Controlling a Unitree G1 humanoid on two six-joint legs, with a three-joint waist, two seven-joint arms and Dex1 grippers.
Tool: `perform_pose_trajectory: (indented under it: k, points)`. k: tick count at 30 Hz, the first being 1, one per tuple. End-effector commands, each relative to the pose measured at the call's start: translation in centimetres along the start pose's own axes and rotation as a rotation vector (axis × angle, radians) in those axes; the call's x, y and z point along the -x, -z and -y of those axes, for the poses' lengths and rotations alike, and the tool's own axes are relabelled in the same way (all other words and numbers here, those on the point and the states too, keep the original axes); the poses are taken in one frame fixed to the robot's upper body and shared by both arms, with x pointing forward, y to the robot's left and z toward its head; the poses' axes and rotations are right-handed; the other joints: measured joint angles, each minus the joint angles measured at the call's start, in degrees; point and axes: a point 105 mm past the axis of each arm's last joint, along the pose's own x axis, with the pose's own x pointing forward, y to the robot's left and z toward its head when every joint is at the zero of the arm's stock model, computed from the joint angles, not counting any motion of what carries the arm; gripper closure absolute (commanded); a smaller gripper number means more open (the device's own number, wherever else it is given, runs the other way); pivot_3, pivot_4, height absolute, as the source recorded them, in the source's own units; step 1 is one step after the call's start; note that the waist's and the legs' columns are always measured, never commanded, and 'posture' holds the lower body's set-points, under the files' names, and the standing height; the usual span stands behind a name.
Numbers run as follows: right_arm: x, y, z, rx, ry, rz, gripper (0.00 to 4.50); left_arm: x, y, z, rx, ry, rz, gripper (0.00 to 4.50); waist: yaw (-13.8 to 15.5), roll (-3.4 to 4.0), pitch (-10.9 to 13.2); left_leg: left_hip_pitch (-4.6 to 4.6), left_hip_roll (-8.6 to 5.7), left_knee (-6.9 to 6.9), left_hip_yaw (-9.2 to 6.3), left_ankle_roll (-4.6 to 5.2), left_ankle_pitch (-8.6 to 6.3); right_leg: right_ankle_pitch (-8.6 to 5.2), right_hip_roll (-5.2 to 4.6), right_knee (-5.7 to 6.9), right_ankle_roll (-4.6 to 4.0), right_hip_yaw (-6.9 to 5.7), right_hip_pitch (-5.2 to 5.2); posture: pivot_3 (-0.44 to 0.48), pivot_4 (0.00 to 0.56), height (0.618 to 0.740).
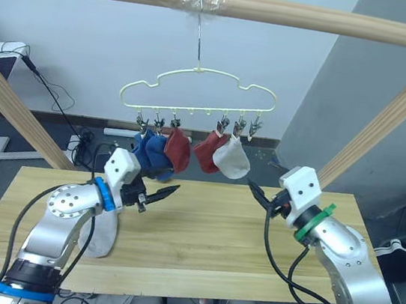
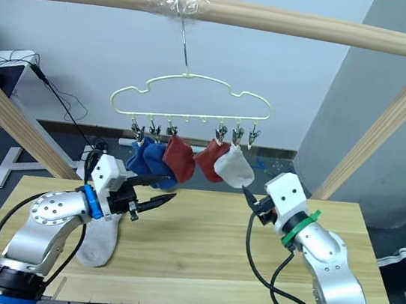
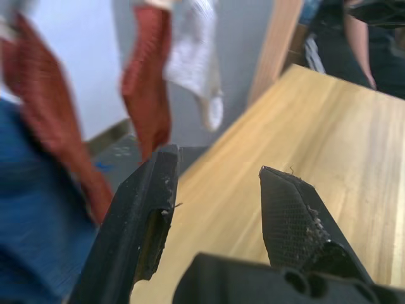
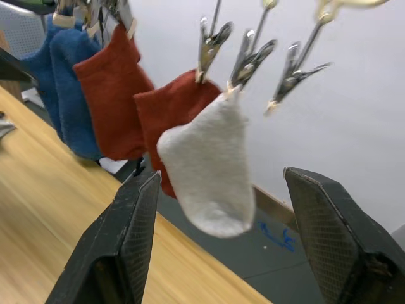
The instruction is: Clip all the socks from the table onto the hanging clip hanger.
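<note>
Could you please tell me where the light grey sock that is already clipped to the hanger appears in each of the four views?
Left eye view: the hanging grey sock is right of centre, above the table's far edge.
Right eye view: the same sock hangs near centre.
Left wrist view: it is at the top, blurred.
Right wrist view: it hangs in the centre, between the jaws.
Shared landmark: the rust red sock beside it.

I see soft, matt knit socks [image 4: 212, 168] on shiny metal clips [image 4: 250, 60], a table [image 1: 214, 237] of pale grained wood (smooth, faintly satin), and matt black textured fingers [image 4: 335, 234].
</note>
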Motion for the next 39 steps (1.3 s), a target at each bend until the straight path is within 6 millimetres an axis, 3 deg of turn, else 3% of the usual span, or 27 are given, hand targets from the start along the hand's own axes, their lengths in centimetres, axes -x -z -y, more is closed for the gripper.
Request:
perform_pose_trajectory:
  k: [1, 5, 13, 27, 34, 39]
  points:
    - [1.5, -1.0, 0.7, -0.002, -0.002, 0.060, 1.28, 1.3, -1.0, -0.4, -0.014, -0.081, 0.021, 2.13, 0.11, -0.04, -0.94, 0.04, 0.01, 0.00, 0.01, 0.00, 0.00, 0.00, 0.00, 0.00, -0.01, 0.00, 0.04, 0.017, 0.082, 0.705]
    - [2.7, 1.4, 0.8, 0.027, 0.020, 0.004, 1.28, 2.4, 0.2, -0.2, 0.014, -0.185, -0.025, 2.13, 0.35, -0.10, -2.55, 0.26, 0.01, -0.01, 0.06, 0.01, 0.00, -0.05, 0.02, 0.00, 0.07, 0.04, 0.21, 0.037, 0.063, 0.705]
    - [3.7, 3.7, -0.6, -0.024, 0.076, -0.024, 1.28, 2.9, 1.4, 0.7, 0.070, -0.289, -0.037, 2.13, 0.88, -0.30, -3.42, 1.72, 0.03, -0.06, 0.24, 0.09, 0.04, -0.32, 0.03, -0.01, -0.32, 0.19, 1.50, 0.044, 0.057, 0.705]
    - [3.0, 3.2, -0.4, -0.038, 0.117, 0.006, 1.28, 2.5, 1.9, 0.5, 0.074, -0.340, -0.020, 2.13, 1.68, -0.23, -4.47, 1.86, 0.04, -0.08, 0.27, 0.09, 0.04, -0.40, 0.05, -0.02, -0.45, 0.20, 1.64, 0.033, 0.052, 0.705]
    - [3.7, 4.1, 0.2, -0.130, 0.186, 0.003, 1.28, 3.2, 3.3, 1.5, 0.082, -0.357, -0.037, 2.13, 1.72, -0.23, -4.52, 1.85, 0.04, -0.09, 0.28, 0.09, 0.03, -0.41, 0.05, -0.03, -0.46, 0.22, 1.63, 0.033, 0.052, 0.705]
    - [4.1, 4.4, 1.3, -0.246, 0.252, 0.013, 1.28, 3.6, 3.6, 1.2, 0.039, -0.434, -0.040, 2.13, 1.81, -0.21, -4.58, 1.86, 0.05, -0.09, 0.25, 0.09, 0.03, -0.41, 0.05, -0.01, -0.47, 0.20, 1.63, 0.036, 0.053, 0.705]
